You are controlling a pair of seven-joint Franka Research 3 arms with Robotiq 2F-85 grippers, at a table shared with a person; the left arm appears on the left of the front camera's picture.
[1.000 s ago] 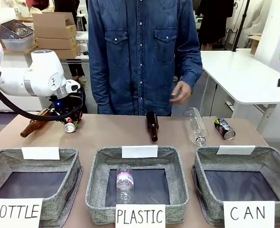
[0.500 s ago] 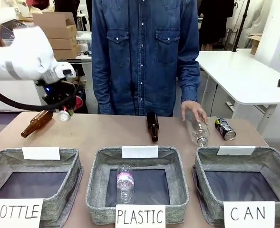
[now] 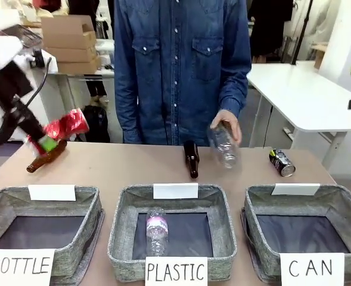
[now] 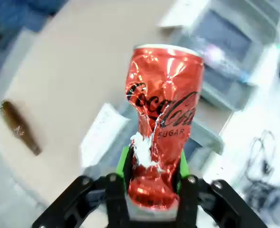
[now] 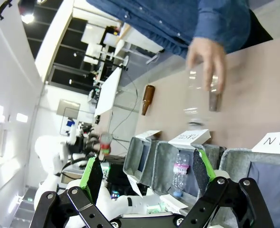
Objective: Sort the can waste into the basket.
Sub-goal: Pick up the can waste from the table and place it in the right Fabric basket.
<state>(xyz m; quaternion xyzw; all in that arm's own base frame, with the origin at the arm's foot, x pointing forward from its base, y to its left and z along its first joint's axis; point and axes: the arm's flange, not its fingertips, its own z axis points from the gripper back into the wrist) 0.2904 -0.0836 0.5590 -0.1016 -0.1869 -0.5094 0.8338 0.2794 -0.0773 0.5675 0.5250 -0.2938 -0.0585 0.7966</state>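
Red can (image 3: 70, 123) was clamped in my left gripper (image 3: 49, 143), long axis toward 2 o'clock; the basket (image 3: 349, 201) lay at 4 o'clock (right gripper (image 5: 147, 173) stood apart, probably nearer).

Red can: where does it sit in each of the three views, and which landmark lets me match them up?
Front view: the red can is at upper left, held off the table in the left gripper.
Left wrist view: centre of the picture, clamped in that gripper.
Right wrist view: small and far off, left of centre.
Shared landmark: the brown bottle lying at the table's left end.
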